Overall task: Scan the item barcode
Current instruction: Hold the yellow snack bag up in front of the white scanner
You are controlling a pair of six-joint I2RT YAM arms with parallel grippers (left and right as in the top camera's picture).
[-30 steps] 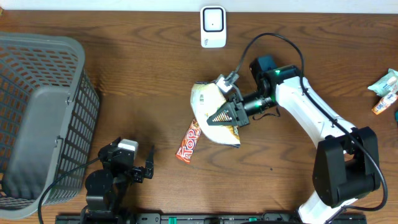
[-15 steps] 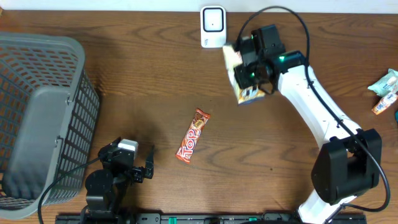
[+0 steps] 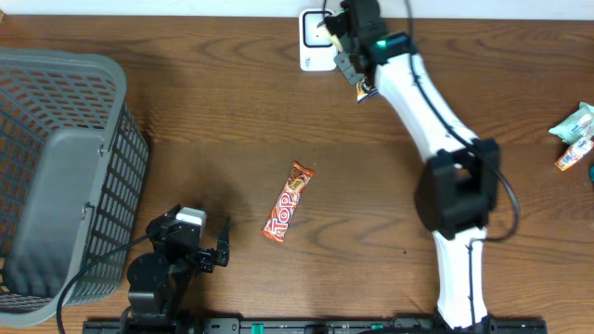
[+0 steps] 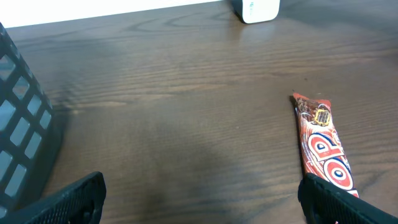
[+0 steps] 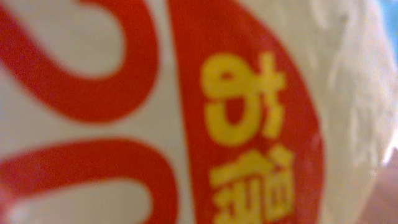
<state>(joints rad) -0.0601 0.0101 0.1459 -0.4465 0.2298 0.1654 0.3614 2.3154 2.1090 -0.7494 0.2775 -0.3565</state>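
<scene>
One snack packet (image 5: 186, 93) in right gripper (image 3: 345, 46), beside scanner (image 3: 314, 44)

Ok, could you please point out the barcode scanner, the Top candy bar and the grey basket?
barcode scanner (image 3: 311, 51): overhead view, its white front face.
Top candy bar (image 3: 287, 202): overhead view, middle of the wrapper.
grey basket (image 3: 119, 199): overhead view, its mesh side wall.

"TOP" on candy bar (image 3: 287, 202), "お" on packet (image 5: 186, 112)
</scene>
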